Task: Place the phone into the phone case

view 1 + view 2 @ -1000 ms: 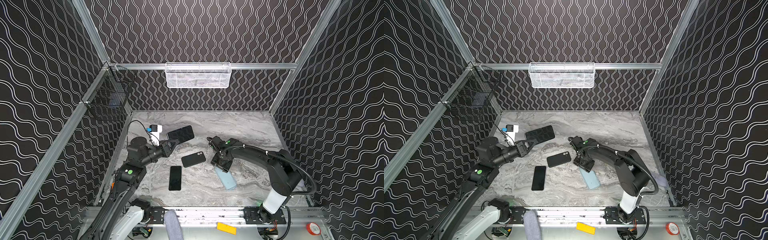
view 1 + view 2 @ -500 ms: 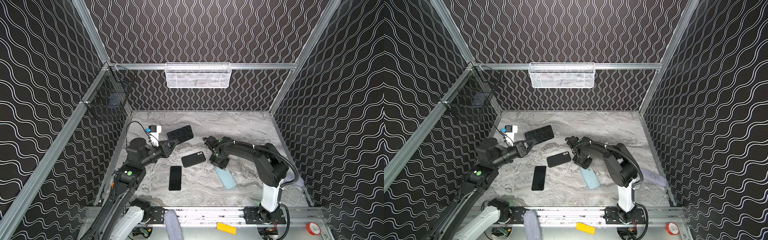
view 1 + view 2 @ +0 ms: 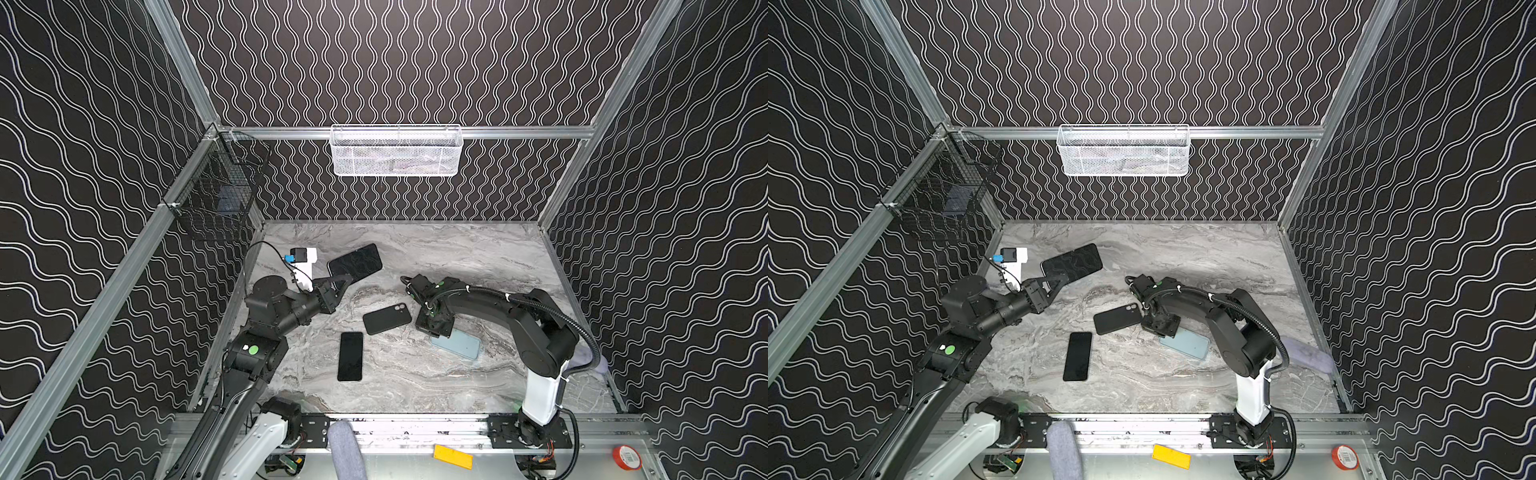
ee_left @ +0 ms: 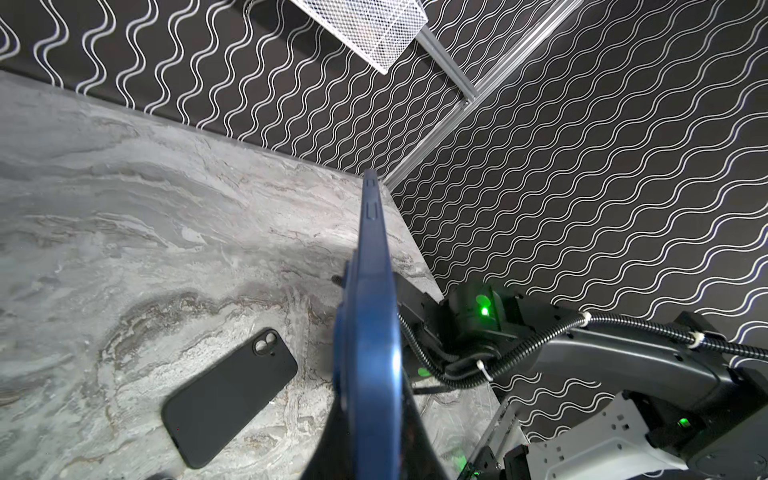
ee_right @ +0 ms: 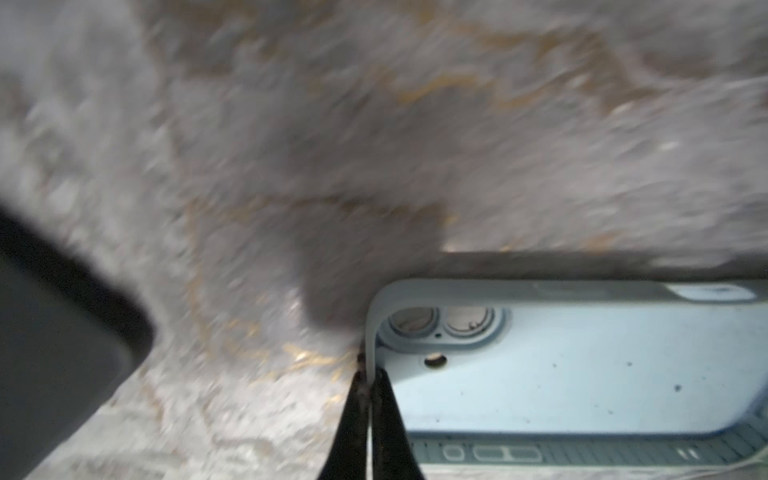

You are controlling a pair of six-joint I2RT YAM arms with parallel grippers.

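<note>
low on the right, the right gripper (image 5: 368, 374) is pinched tight on the end rim of the pale blue case (image 5: 582, 374), flat on the table (image 3: 436, 249). the left gripper (image 3: 343, 282) grips a dark phone (image 3: 355, 262) aloft. next, i'd guess: steady the case, bring the phone over.

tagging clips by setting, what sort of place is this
Probably a robot test cell, not a home: wave-patterned walls on an aluminium frame, left arm and right arm mounted on a front rail, over a marble-look tabletop.
</note>
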